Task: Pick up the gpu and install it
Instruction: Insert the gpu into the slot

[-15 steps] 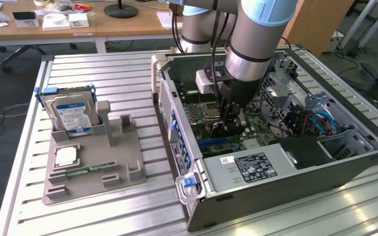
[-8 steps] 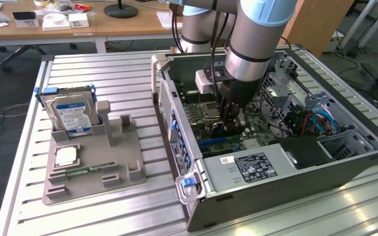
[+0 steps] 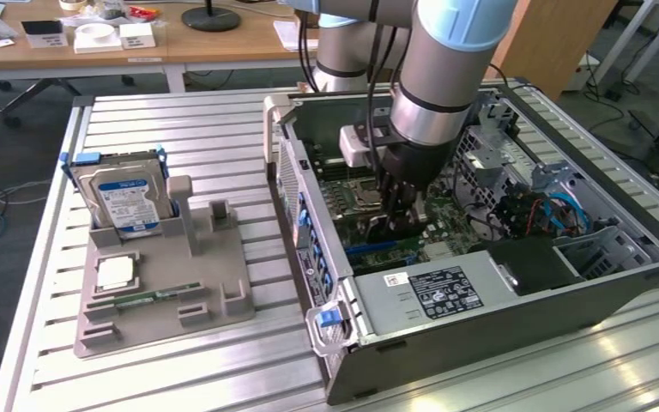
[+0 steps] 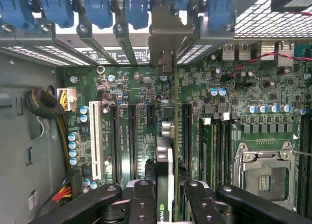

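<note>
- Wrist view: the fingers [image 4: 165, 204] grasp the gpu [image 4: 165, 175] on edge, right above a motherboard [image 4: 146, 92] slot.
- Best to keep it straight and press gently.

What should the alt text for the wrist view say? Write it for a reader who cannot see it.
The claw grips the gpu edge-on, holding it upright over the green motherboard inside an open computer case. Its metal bracket points toward the row of blue slot clips at the case's rear wall, with an empty processor socket beside it.
</note>
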Controlling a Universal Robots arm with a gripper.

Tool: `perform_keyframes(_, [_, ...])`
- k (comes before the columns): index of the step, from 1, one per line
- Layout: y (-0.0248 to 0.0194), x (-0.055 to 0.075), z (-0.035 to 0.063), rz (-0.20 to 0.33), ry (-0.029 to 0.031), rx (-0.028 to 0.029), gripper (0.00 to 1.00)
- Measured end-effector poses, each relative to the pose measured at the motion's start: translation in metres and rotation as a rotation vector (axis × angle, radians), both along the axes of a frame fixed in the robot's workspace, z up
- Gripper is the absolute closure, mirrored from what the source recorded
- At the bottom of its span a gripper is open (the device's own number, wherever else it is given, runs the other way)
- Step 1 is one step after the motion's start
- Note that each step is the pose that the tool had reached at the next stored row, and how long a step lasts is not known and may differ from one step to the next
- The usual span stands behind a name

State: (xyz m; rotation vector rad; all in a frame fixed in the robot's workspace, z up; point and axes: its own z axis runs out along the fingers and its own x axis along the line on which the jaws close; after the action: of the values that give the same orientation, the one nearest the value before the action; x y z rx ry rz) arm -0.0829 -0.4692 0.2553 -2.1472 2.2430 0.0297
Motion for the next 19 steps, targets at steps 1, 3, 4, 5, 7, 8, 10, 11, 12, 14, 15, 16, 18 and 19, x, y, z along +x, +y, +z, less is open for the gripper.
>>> perform_keyframes(1, [0.0, 0.0, -0.0009, 0.0, 0.0, 0.0001, 0.73])
perform_keyframes(3, [0.0, 0.0, -0.0025, 0.0, 0.0, 0.0001, 0.73])
perform_keyframes(4, [0.0, 0.0, -0.0029, 0.0, 0.0001, -0.0001, 0.73])
perform_keyframes(5, [0.0, 0.0, -0.0036, 0.0, 0.0, 0.0001, 0.73])
perform_keyframes(7, [0.0, -0.0001, -0.0045, 0.0, 0.0001, -0.0002, 0.73])
perform_keyframes(8, [0.0, -0.0001, -0.0049, 0.0, 0.0001, -0.0002, 0.73])
perform_keyframes(10, [0.0003, -0.0007, -0.0056, 0.0, 0.0, -0.0001, 0.73])
perform_keyframes(11, [0.0003, -0.0008, -0.0057, 0.0, 0.0002, -0.0003, 0.73])
perform_keyframes(12, [0.0004, -0.0008, -0.0059, 0.0, 0.0001, -0.0002, 0.73])
perform_keyframes(14, [0.0005, -0.0009, -0.007, 0.0, -0.0001, 0.0002, 0.73])
perform_keyframes(15, [0.0005, -0.0009, -0.0079, 0.0, 0.0001, -0.0001, 0.73])
perform_keyframes(16, [0.0005, -0.0011, -0.009, 0.0, 0.0003, 0.0001, 0.73])
perform_keyframes(18, [0.0005, -0.0011, -0.0093, 0.0, 0.0001, -0.0001, 0.73])
perform_keyframes(19, [0.0005, -0.0011, -0.0093, 0.0, 0.0001, -0.0001, 0.73])
